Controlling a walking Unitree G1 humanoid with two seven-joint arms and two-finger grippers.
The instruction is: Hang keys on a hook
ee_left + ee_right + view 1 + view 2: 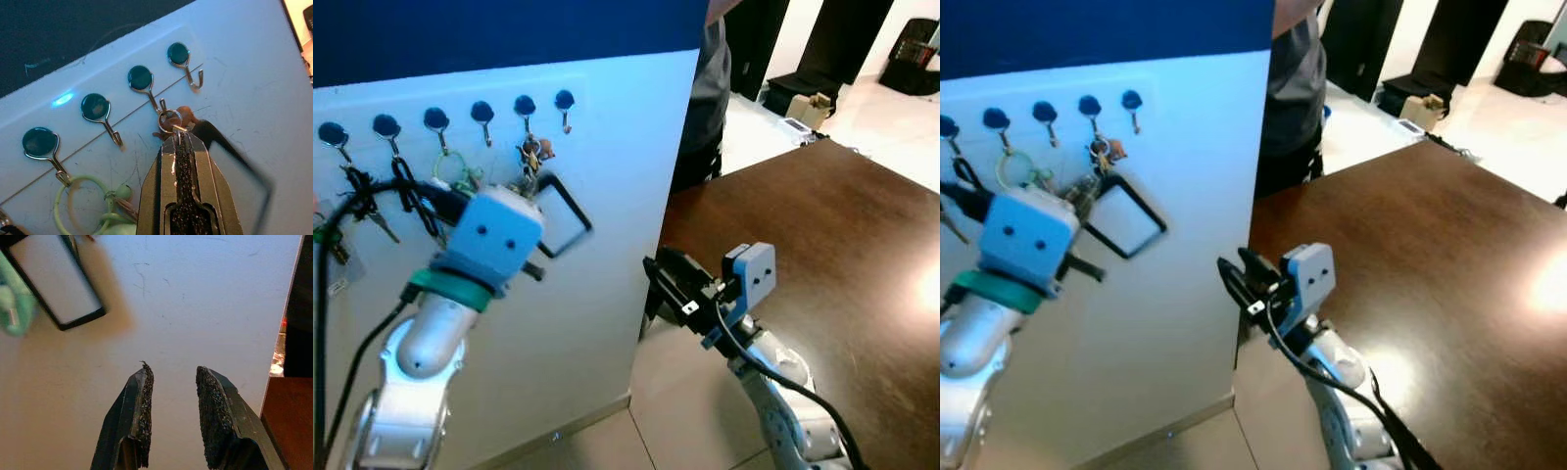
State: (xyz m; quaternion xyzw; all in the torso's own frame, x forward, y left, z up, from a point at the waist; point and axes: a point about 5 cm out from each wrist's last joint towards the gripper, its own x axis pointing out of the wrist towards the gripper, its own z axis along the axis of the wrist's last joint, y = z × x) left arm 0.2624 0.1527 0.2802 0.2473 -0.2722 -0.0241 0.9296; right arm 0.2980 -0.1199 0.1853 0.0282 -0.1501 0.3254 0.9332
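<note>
A row of round-headed metal hooks runs along the white wall panel [607,147]. A key ring [169,120] with a brown tag sits at the tip of the second hook from the right [155,100], and a black-framed card holder [563,217] dangles below it. My left gripper [177,139] is shut on the ring's lower edge, just under that hook. The keys [530,153] are seen past my left wrist. The end hook [565,106] is bare. My right gripper [173,374] is open and holds nothing; it points at the panel lower down, right of the card holder.
Other hooks to the left carry a green ring [450,166] and black straps [406,191]. A dark brown table [832,245] fills the right side. A person in dark grey [707,88] stands behind the panel's right edge. Tiled floor [666,411] lies below.
</note>
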